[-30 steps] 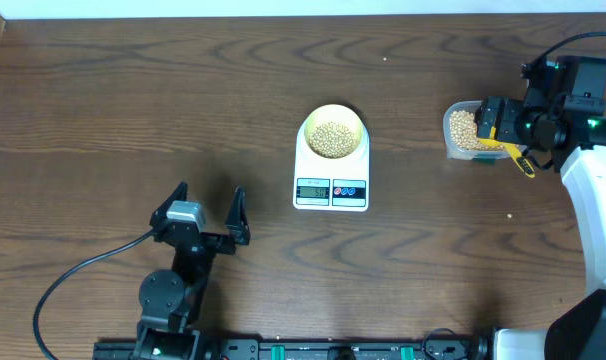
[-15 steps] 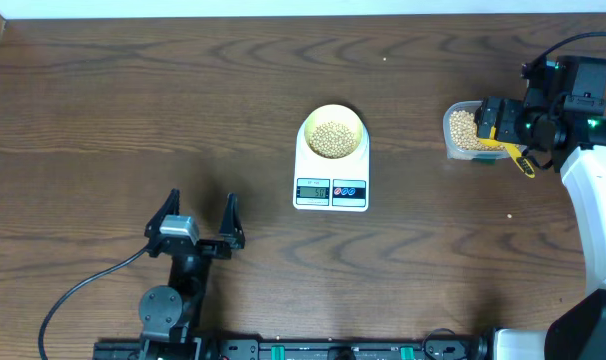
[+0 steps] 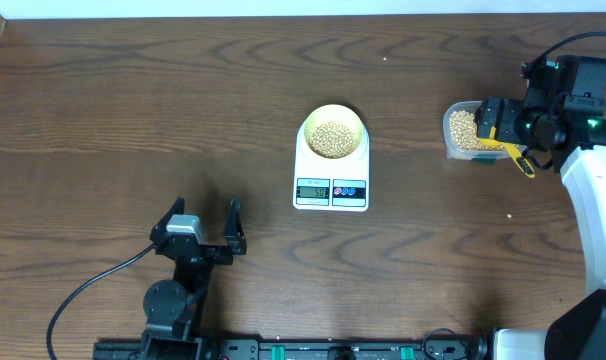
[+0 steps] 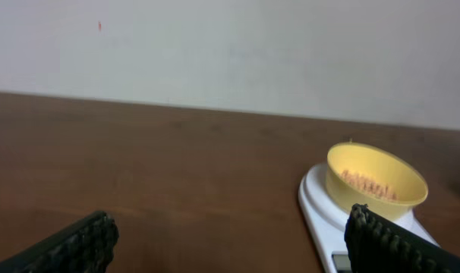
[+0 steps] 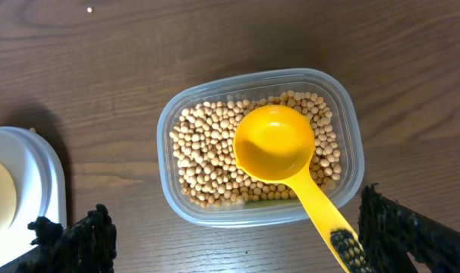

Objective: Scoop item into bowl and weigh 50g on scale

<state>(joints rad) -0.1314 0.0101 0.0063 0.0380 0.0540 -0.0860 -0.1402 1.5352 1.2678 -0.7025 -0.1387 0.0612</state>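
Yellow-green bowl of beans sits on the scale mid tabletop, so the wide-open, empty left hand and right hand should probably hold well off and not jar its reading.

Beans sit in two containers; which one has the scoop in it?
The clear rectangular tub at the table's right: the yellow scoop rests in it on the beans. The round yellow bowl on the scale holds beans only.

soybeans: tan-beige
bowl: pale yellow
scale: white
scoop: bright yellow
tub: clear
table: dark brown, wood-grain
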